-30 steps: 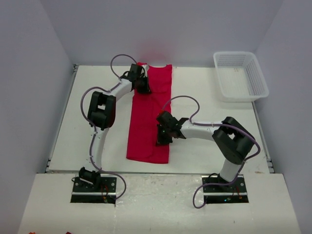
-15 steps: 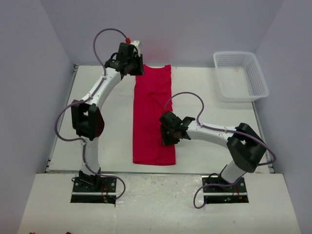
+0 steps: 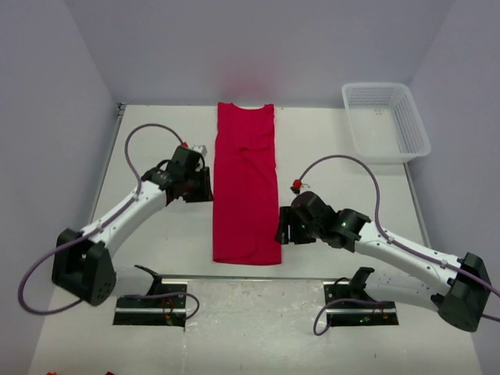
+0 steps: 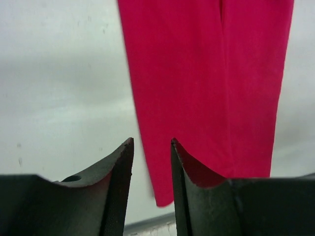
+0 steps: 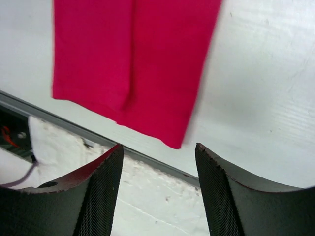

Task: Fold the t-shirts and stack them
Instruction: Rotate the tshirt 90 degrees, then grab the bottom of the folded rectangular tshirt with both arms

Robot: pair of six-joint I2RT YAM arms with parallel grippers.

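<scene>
One red t-shirt (image 3: 246,183) lies flat on the white table, folded into a long narrow strip running from the back edge toward the front. My left gripper (image 3: 205,187) hovers just off its left edge at mid-length, open, nothing between its fingers. In the left wrist view the t-shirt (image 4: 202,73) fills the upper right beyond the left gripper (image 4: 151,143). My right gripper (image 3: 283,233) sits just right of the strip's near corner, open and empty. The right wrist view shows the t-shirt's (image 5: 133,59) near hem above the widely parted right gripper (image 5: 158,147).
A white mesh basket (image 3: 387,121) stands at the back right corner. The table's front edge rail (image 5: 74,129) runs just beyond the shirt's hem. Grey walls enclose the table on three sides.
Both grippers have opened and let go of the t-shirt. The left arm has drawn back from the far end to the strip's left side; the right arm has shifted right and nearer.
</scene>
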